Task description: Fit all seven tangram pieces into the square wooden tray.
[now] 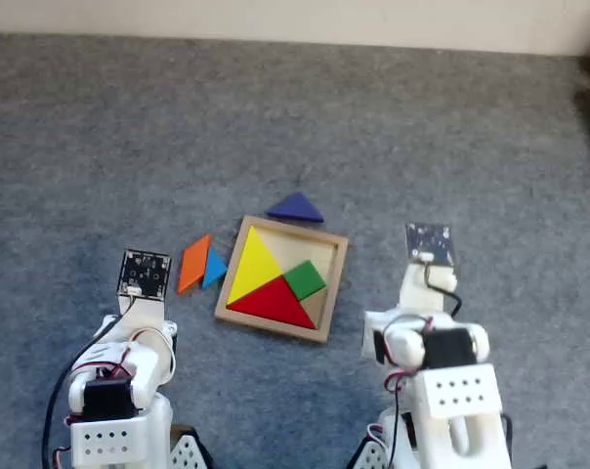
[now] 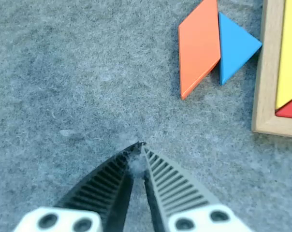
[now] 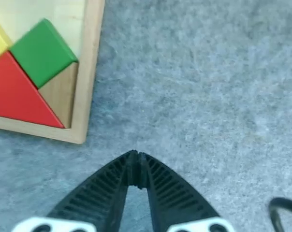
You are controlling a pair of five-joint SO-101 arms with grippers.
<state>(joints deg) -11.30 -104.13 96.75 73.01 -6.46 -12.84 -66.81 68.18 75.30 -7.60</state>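
The square wooden tray (image 1: 332,286) lies mid-table, holding a yellow triangle (image 1: 253,262), a red triangle (image 1: 273,301) and a green square (image 1: 304,279). An orange parallelogram (image 1: 192,262) and a light blue triangle (image 1: 214,267) lie touching each other just left of the tray. A dark blue triangle (image 1: 296,206) lies behind it. My left gripper (image 2: 139,146) is shut and empty over bare carpet, short of the orange parallelogram (image 2: 199,46) and the blue triangle (image 2: 235,46). My right gripper (image 3: 135,155) is shut and empty beside the tray's corner (image 3: 83,130).
Grey carpet covers the whole table. The left arm (image 1: 129,352) stands at the tray's left and the right arm (image 1: 430,342) at its right, both near the front edge. A pale wall runs along the back.
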